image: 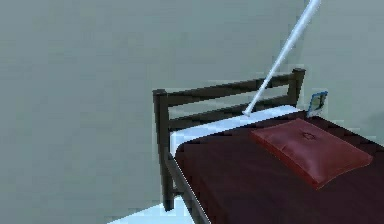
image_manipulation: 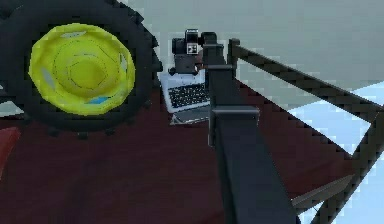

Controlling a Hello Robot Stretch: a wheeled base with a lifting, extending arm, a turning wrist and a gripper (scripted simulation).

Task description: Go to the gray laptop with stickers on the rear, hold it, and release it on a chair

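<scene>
Arm bar, dark and square, rises from the arm side view's bottom edge just right of the middle, over a dark red bedspread. Just left of the bar, short of its far end, on that bedspread, lies the gray laptop, lid up and pale keyboard facing the camera; stickers on its rear cannot be made out. The gripper shows beyond the keyboard's far edge, a dark body beside small white squares. Whether its fingers stand apart or together cannot be told, and with the laptop resting on the bed close by it I cannot tell whether it holds anything. Just left of the laptop is a large black tyre with a bright yellow hub, its tread near the laptop's left edge. To the right a dark wooden bed rail slants toward the view's edge, with pale floor past it and a grey wall farthest off.

In the forward view a strip of pale floor lies nearest, then a bed in dark red with a red pillow near its head. Behind the pillow come a white band of sheet and a dark slatted headboard. A thin white pole leans from the headboard up to the view's top right, and a small bluish thing sits by the headboard's right post, against the grey-green wall
</scene>
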